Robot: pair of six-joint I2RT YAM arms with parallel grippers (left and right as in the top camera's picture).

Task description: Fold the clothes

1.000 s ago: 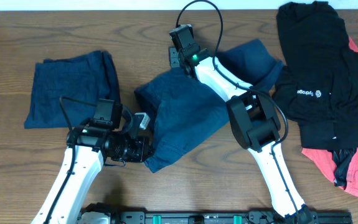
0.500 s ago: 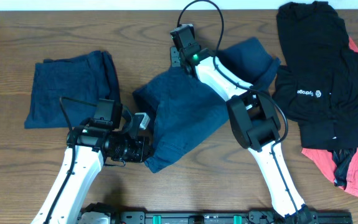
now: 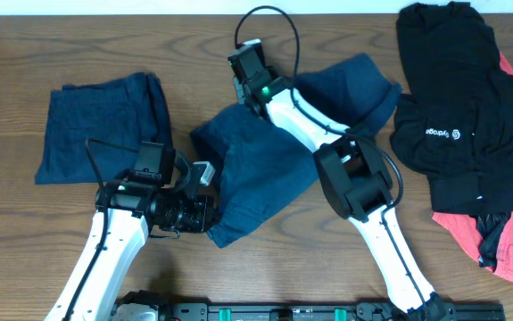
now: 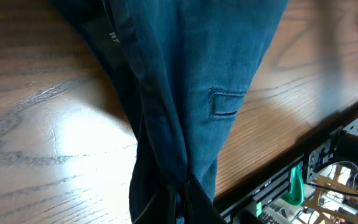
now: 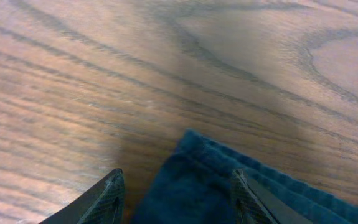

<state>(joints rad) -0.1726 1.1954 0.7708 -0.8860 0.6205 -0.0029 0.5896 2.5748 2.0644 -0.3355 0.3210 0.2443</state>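
**Seat the far-corner pinch before you fold the middle navy garment (image 3: pixel 260 178).**
The garment lies crumpled at the centre of the table (image 3: pixel 24 53), with a folded navy garment (image 3: pixel 104 125) close beside it toward the left arm's side. Your left gripper (image 3: pixel 206 214) is clamped on the near hem, and in the wrist view the cloth runs straight out of it. Your right gripper (image 5: pixel 177 199) is spread, its fingers (image 5: pixel 113 196) straddling a blue corner that lies flat on the wood, ungrasped. I judge the next move calls for lowering until both pads meet the table, centring the corner between them, then closing on the edge alone rather than a bunch. Keep the left side low so the cloth does not drag, and raise both corners together so the fold line runs straight.
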